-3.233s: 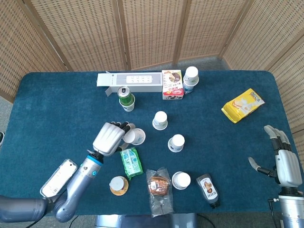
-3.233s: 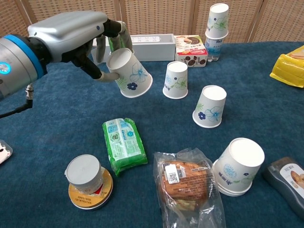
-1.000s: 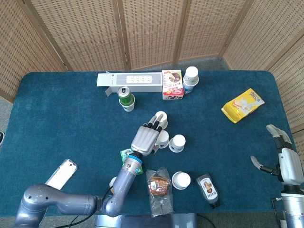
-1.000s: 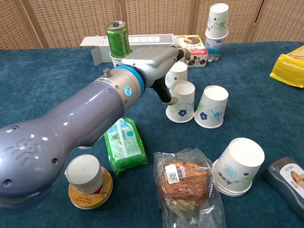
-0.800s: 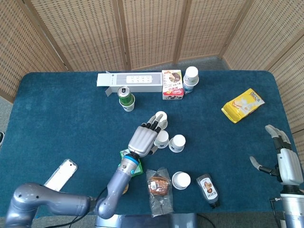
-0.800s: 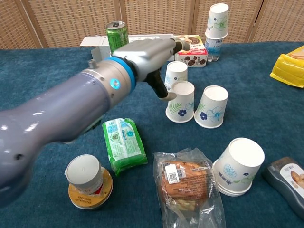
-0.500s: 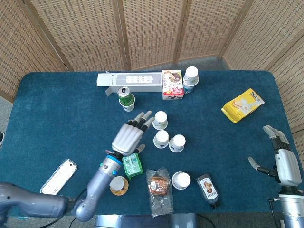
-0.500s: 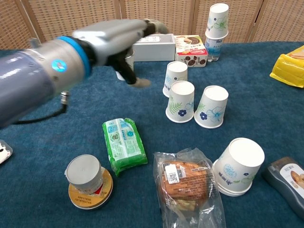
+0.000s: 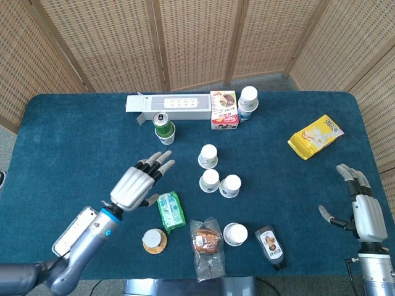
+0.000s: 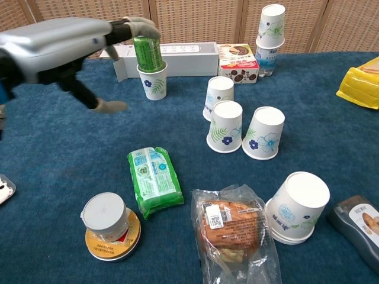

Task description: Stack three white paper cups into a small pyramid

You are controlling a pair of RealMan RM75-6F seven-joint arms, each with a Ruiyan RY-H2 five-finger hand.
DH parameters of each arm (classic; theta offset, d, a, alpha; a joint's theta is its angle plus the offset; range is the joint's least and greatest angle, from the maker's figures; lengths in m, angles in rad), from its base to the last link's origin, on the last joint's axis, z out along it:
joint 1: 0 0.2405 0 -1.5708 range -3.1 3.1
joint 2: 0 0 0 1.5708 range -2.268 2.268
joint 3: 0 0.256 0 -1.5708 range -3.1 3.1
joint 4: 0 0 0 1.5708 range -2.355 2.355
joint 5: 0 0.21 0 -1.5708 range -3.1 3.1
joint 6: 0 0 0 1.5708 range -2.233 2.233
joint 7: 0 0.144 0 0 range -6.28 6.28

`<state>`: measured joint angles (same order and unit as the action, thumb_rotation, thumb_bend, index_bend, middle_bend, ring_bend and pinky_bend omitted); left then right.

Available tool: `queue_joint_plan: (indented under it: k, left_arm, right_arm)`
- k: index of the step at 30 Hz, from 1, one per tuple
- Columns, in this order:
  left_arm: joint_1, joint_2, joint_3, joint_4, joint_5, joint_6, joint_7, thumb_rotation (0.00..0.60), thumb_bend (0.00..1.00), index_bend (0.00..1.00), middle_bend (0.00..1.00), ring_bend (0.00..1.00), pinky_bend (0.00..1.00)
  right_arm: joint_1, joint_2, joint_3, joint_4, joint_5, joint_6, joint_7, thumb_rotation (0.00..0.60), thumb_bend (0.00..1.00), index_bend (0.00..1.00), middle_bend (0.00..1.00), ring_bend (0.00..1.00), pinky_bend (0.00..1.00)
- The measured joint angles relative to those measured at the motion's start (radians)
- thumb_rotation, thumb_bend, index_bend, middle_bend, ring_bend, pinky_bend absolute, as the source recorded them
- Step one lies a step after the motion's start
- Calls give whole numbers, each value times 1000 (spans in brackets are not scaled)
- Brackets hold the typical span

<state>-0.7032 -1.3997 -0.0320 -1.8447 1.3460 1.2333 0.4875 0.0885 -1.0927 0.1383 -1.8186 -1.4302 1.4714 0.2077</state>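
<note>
While two upturned cups sit side by side as a base, we still need a third on top.
Our left hand [image 9: 137, 185] hangs empty with fingers spread, left of the base pair: the left base cup [image 10: 225, 126] and the right base cup [image 10: 263, 132], just beside each other. The rear cup [image 10: 218, 99] stands close behind them. We judge it best to grasp that one low on its wall, lift clear, and centre it over the seam. Our right hand [image 9: 363, 211] rests open at the table edge.
</note>
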Motion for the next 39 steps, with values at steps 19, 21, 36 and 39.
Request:
queue_joint_plan:
  k: [19, 21, 36, 39]
  left_arm:
    - [233, 274, 162, 59, 261, 186, -208, 600, 320, 38, 0, 0, 4]
    - [271, 300, 176, 77, 268, 218, -246, 600, 319, 38, 0, 0, 0]
    - [486, 435, 214, 59, 204, 326, -418, 600, 320, 55, 0, 0, 0]
    - [502, 455, 212, 55, 214, 332, -435, 600, 320, 61, 0, 0, 0]
  right_arm:
    - [-1, -10, -6, -8, -11, 9, -32, 600, 273, 91, 0, 0, 0]
    - [0, -11, -7, -7, -11, 7, -32, 600, 274, 91, 0, 0, 0]
    - [5, -32, -22, -1, -25, 4, -103, 600, 274, 91, 0, 0, 0]
    - [7, -41, -27, 3, -29, 1, -125, 600, 272, 91, 0, 0, 0]
